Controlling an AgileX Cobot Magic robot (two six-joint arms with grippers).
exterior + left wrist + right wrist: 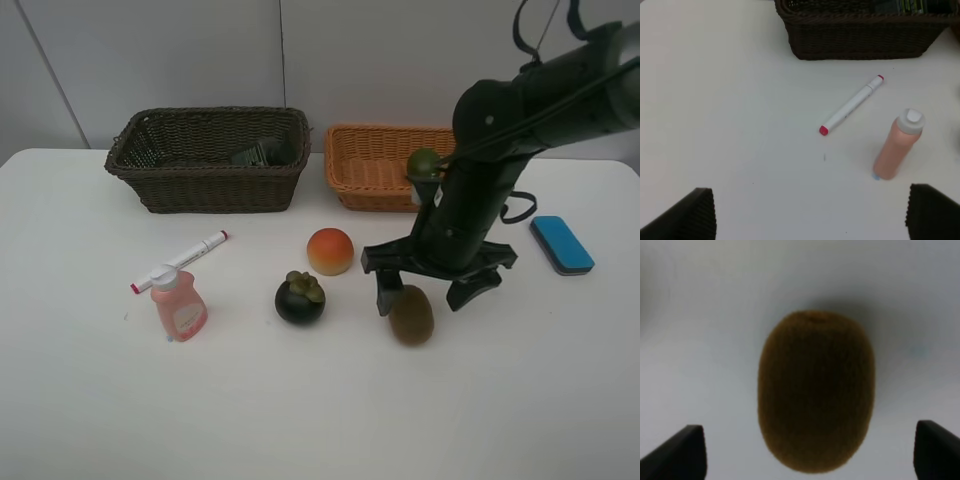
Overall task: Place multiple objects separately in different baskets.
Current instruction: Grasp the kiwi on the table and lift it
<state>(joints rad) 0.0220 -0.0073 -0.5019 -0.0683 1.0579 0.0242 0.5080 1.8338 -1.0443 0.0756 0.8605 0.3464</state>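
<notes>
Kiwi (pixel 411 315) on table (pixel 300 400), in front of tan basket (pixel 375 160), long axis crosswise to jaw line; right gripper (pixel 423 300) over it, jaws spread wide either side, holding nothing, nearer arm

Nothing legible shows anywhere: no word, brand, number or sign. The squat pink plastic bottle with a white cap (pixel 180 305) carries a pale label (pixel 188 320) too small to make out. The dark grey item (pixel 900 6) lying in the dark brown woven wicker basket (pixel 860 35) shows yellowish marks, perhaps print, too blurred to read.
</notes>
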